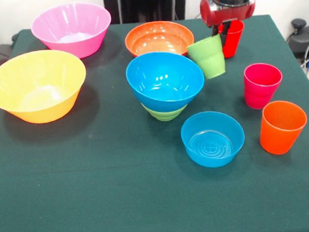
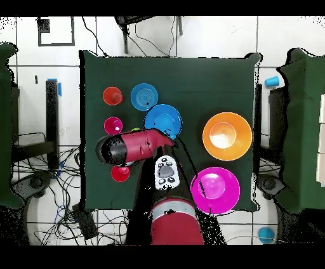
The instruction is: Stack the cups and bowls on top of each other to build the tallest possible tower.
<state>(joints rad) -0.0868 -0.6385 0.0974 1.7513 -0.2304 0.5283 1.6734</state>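
Note:
My gripper (image 1: 221,33) comes down at the far right and is shut on the rim of the light green cup (image 1: 207,57), which hangs tilted just right of the tower. The tower is the wide blue bowl (image 1: 165,81) sitting on the small green bowl (image 1: 165,113). The red cup (image 1: 234,37) stands behind the gripper. The magenta-pink cup (image 1: 262,84) and the orange cup (image 1: 282,126) stand at the right. The small translucent blue bowl (image 1: 213,139) is in front. In the overhead view my arm (image 2: 130,146) hides the green cup.
The big yellow-orange bowl (image 1: 36,86) and the big pink bowl (image 1: 72,28) stand at the left. The shallow orange-red bowl (image 1: 158,38) is behind the tower. Cables and fixtures lie beyond the table's edges in the overhead view.

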